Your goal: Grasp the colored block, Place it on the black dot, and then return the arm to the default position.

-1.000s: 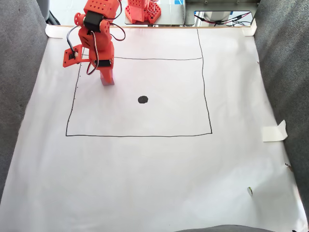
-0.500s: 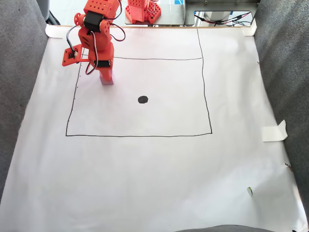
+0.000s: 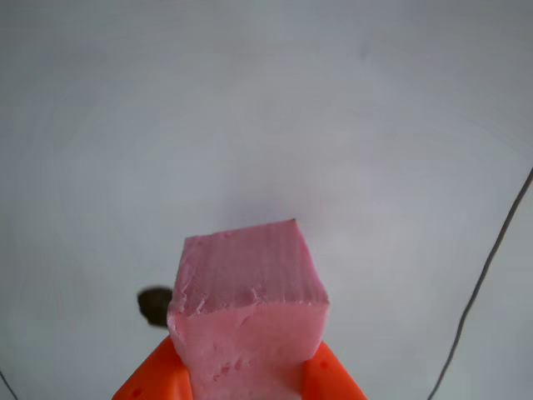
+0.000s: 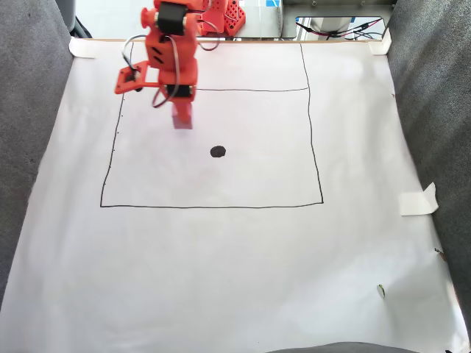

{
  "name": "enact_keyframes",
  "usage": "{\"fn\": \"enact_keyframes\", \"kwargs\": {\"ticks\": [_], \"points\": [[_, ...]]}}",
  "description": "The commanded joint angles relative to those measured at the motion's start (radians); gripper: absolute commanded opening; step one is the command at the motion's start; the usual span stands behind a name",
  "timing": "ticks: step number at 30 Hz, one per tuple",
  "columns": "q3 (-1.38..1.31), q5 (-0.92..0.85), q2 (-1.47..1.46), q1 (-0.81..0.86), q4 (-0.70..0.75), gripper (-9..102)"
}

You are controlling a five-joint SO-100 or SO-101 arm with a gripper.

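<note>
The pink foam cube (image 3: 248, 292) sits between my two orange fingers (image 3: 155, 379), and my gripper (image 3: 246, 354) is shut on it. The black dot (image 3: 152, 305) lies on the white paper just left of and behind the cube, partly covered by it. In the fixed view the orange arm (image 4: 171, 51) reaches down from the top edge, with the gripper (image 4: 182, 110) holding the cube (image 4: 182, 120) up and to the left of the black dot (image 4: 218, 151). Whether the cube touches the paper I cannot tell.
A thin drawn black line (image 4: 311, 132) frames a rectangle around the dot on the white paper (image 4: 235, 279). A piece of tape (image 4: 419, 200) sticks up at the right edge. Grey fabric (image 4: 434, 103) flanks both sides. A dark thin line (image 3: 487, 275) runs down the right of the other view.
The arm has swung to the right with the pink cube in its gripper, moving closer to the black dot. The dot and paper have not moved.
</note>
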Motion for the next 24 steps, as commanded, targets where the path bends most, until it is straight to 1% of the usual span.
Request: {"fn": "enact_keyframes", "kwargs": {"ticks": [1, 6, 11, 17, 24], "points": [[-0.109, 0.061, 0.028, -0.049, 0.02, 2], [-0.298, 0.12, -0.086, -0.087, 0.081, 3], [-0.469, 0.13, -0.206, -0.117, 0.14, 2], [-0.563, 0.152, -0.307, -0.14, 0.138, 2], [-0.604, 0.163, -0.354, -0.146, 0.141, 2]]}}
